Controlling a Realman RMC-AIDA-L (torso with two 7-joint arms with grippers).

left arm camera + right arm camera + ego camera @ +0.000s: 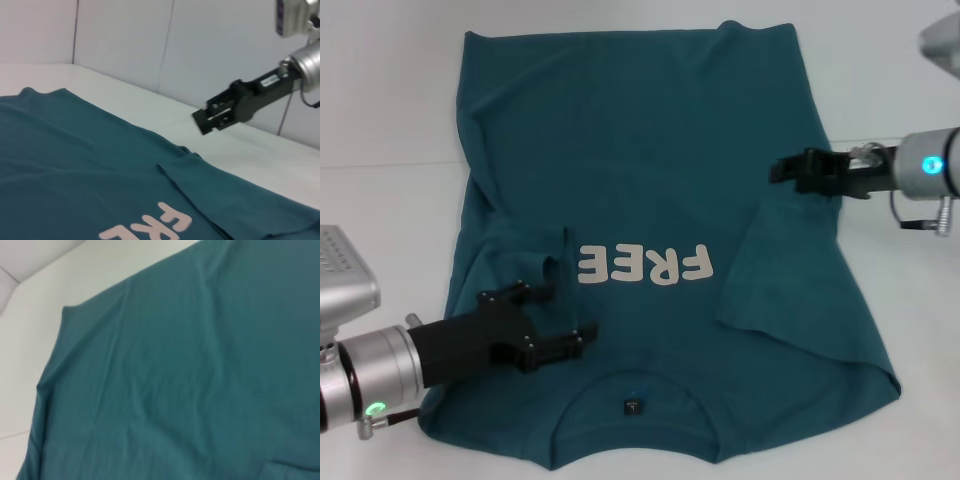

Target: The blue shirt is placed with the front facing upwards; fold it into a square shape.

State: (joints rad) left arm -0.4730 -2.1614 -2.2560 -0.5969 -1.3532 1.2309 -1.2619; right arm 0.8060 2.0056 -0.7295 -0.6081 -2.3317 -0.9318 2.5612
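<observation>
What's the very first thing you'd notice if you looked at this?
The big blue shirt fills the white table, front up, with cream FREE lettering across the chest and both sleeves already folded in over the body. The left claw sits open over the shirt beside the lettering, near the collar. The right claw hovers at the shirt's right edge.

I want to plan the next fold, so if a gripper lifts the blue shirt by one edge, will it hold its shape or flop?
The blue shirt will probably flop: both sleeves already lie folded inward in soft creases. It likely drapes and drags rather than lifting flat, since wrinkles run across its body. It looks light, thin cloth.
</observation>
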